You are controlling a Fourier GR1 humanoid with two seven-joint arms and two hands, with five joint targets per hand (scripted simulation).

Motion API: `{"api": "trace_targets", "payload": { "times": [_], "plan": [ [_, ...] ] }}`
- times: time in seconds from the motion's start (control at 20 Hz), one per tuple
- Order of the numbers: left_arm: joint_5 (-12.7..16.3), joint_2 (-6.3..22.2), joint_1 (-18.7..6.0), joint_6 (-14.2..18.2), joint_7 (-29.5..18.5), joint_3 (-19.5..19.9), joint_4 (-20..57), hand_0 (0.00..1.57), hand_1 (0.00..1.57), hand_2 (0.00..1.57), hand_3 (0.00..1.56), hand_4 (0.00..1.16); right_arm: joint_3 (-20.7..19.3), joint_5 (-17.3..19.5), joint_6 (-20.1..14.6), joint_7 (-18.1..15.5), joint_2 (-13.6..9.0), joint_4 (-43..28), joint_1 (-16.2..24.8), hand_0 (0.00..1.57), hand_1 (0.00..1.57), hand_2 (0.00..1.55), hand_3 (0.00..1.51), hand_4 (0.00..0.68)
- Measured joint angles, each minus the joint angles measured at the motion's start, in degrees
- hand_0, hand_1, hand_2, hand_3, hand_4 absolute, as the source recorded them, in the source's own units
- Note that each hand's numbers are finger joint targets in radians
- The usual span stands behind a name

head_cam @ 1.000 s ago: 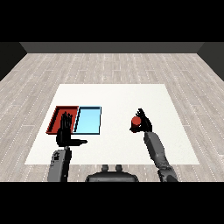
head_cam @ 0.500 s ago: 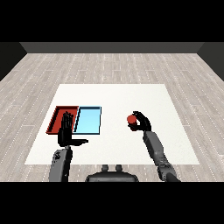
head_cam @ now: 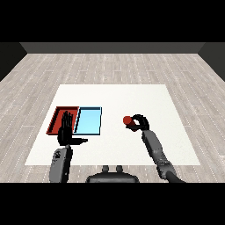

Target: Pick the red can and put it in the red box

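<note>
My right hand (head_cam: 139, 122) with fingers curled round the red can (head_cam: 127, 120), right of the light blue tray (head_cam: 88, 121), my left hand (head_cam: 66, 132) with fingers straight, over the red tray (head_cam: 56, 118)

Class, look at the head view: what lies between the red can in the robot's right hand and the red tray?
In the head view, the light blue tray lies between the red can and the red tray, plus bare white table.

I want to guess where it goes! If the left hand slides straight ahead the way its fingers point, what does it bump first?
Probably the red tray: the left hand points its straight fingers over it, though height is unclear.
</note>
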Motion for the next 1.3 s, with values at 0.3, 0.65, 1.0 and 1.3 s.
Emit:
{"api": "trace_targets", "payload": {
  "times": [0.3,0.65,1.0,1.3],
  "plan": [
    [-0.16,0.06,0.73,0.01,-0.13,-0.07,-0.42,0.0,0.0,0.0,0.0,0.0,0.88,1.46,-1.72,1.64,0.59,-0.73,0.45,1.55,1.55,1.47,1.41,0.558],
    [0.0,-0.2,1.87,-0.07,0.6,-0.58,-2.15,0.0,0.0,0.0,0.0,0.0,1.4,1.41,-2.67,2.06,0.69,-8.21,2.92,1.54,1.54,1.47,1.38,0.586],
    [-0.87,-0.45,1.63,0.7,2.02,-2.08,-3.23,0.0,0.0,0.0,0.0,0.0,2.2,-0.16,-2.24,5.83,-0.12,-22.53,7.46,1.52,1.52,1.46,1.38,0.608],
    [-2.77,-1.13,1.4,1.29,3.38,-4.55,-4.65,0.0,0.0,0.0,0.0,0.0,1.69,-2.21,-0.93,7.22,-1.36,-32.87,10.66,1.51,1.51,1.46,1.4,0.643]
  ]
}}
